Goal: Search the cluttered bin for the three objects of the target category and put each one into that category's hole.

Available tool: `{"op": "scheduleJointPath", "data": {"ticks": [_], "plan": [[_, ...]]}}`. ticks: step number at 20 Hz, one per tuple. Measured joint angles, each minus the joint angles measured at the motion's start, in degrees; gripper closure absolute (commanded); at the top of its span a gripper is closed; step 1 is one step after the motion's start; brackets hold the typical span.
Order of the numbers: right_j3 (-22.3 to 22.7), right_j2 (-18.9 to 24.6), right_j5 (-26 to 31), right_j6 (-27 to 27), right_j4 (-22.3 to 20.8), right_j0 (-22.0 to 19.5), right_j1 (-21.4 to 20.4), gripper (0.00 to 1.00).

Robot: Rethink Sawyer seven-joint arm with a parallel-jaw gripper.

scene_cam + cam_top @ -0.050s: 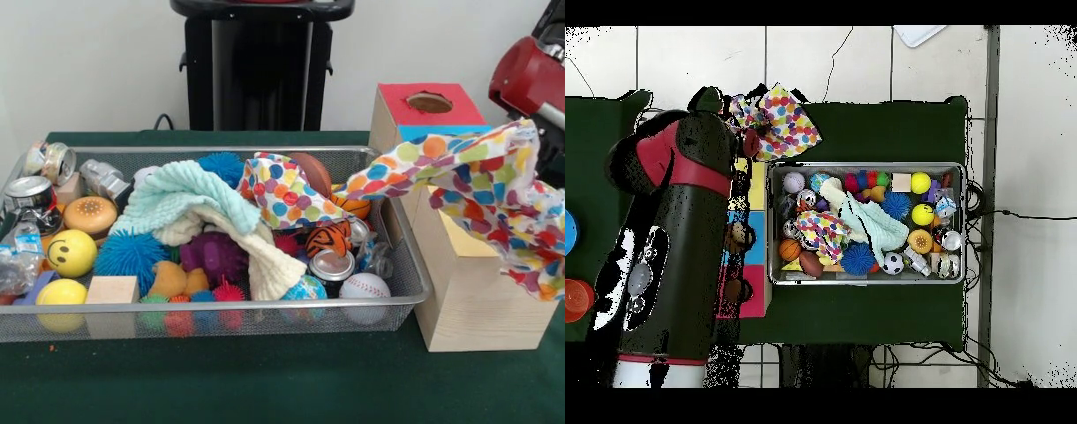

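The red and black arm (675, 230) hoists a polka-dot cloth (481, 181) above the wooden box (472, 291), probably for posting; its fingers stay hidden, grip unclear.

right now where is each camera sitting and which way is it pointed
Front view: low across the table, facing the mesh bin and wooden box; only a piece of red arm shows at the right edge.
Overhead view: above the table, looking straight down; the red and black arm fills the left side.
Shared: bin, polka-dot cloth, yellow smiley ball.
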Motion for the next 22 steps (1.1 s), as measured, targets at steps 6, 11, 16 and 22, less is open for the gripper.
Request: {"op": "scheduleJointPath", "data": {"ticks": [6, 11, 16, 22], "plan": [[4.38, 0.06, -0.01, 0.01, 0.59, -0.01, -2.33, 1.00], [7.65, 0.26, -0.01, 0.01, 0.58, -0.06, -4.55, 1.00], [10.05, 1.23, -0.01, 0.01, 0.89, -0.59, -6.68, 1.00], [11.38, 3.45, -0.01, 0.01, 2.36, -1.59, -8.26, 1.00]]}}
